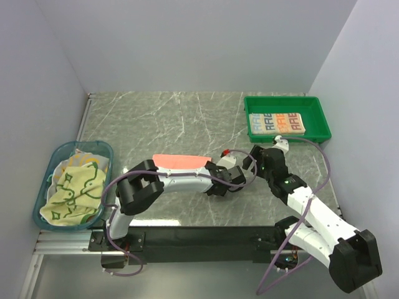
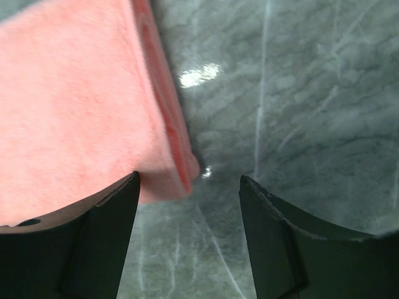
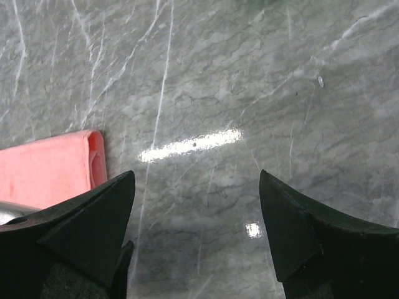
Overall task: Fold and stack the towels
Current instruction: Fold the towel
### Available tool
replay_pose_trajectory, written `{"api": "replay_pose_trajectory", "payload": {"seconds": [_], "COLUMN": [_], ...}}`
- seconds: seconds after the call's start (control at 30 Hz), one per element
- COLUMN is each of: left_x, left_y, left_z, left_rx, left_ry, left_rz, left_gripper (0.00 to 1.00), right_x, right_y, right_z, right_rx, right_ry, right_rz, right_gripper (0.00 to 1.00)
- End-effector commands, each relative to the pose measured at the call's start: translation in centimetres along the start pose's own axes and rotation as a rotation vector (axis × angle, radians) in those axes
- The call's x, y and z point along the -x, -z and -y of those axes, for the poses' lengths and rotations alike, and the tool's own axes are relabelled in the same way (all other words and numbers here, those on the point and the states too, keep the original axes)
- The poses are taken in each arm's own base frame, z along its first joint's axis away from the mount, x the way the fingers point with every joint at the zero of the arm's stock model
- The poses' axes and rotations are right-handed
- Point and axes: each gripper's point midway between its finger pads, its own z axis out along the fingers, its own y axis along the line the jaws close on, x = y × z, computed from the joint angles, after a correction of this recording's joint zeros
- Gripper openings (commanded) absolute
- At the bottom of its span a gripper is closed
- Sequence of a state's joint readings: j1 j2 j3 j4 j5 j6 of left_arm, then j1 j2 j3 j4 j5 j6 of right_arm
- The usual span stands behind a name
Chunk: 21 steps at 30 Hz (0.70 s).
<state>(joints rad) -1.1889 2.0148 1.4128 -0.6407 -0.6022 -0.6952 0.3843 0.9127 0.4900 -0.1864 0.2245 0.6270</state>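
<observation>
With both jaw pairs apart and nothing clamped, the left gripper [image 2: 189, 184] hangs low over the table [image 2: 312, 93]. The corner of the folded salmon-pink towel [image 2: 75, 106] is right against one finger's inner side. The right gripper [image 3: 196, 187] is wide too, over bare marble, with the pink towel's folded end just outside one finger. Beyond the right gripper, the cream lettered towel [image 1: 276, 123] lies folded in the green tray [image 1: 283, 103]. Well off on the left arm's outer side, the frog towel [image 1: 75, 190] is bunched in the blue basket [image 1: 87, 144].
</observation>
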Motion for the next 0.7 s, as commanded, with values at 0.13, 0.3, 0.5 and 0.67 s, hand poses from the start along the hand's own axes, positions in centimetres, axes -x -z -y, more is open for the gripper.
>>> {"api": "replay_pose_trajectory", "payload": {"seconds": [0.13, 0.3, 0.5, 0.67], "left_x": [0.5, -0.8, -2.0, -1.2], "left_y": [-0.6, -1.7, -2.3, -1.4], "left_z": [-1.0, -0.6, -1.0, -1.5], "left_rx": [0.092, 0.097, 0.117, 0.109], "left_ry": [-0.05, -0.06, -0.07, -0.037], "left_rz": [0.02, -0.017, -0.041, -0.005], "left_gripper": [0.63, 0.48, 0.13, 0.01], "right_x": [-0.4, -0.7, -0.9, -1.6], "right_y": [-0.3, -0.5, -0.6, -0.8], "right_z": [0.1, -0.6, -1.7, -3.3], "right_rx": [0.019, 0.056, 0.113, 0.191], "right_ry": [-0.01, -0.027, -0.051, -0.103], "right_rz": [0.013, -0.006, -0.024, -0.081], "right_gripper": [0.86, 0.86, 0.86, 0.86]}}
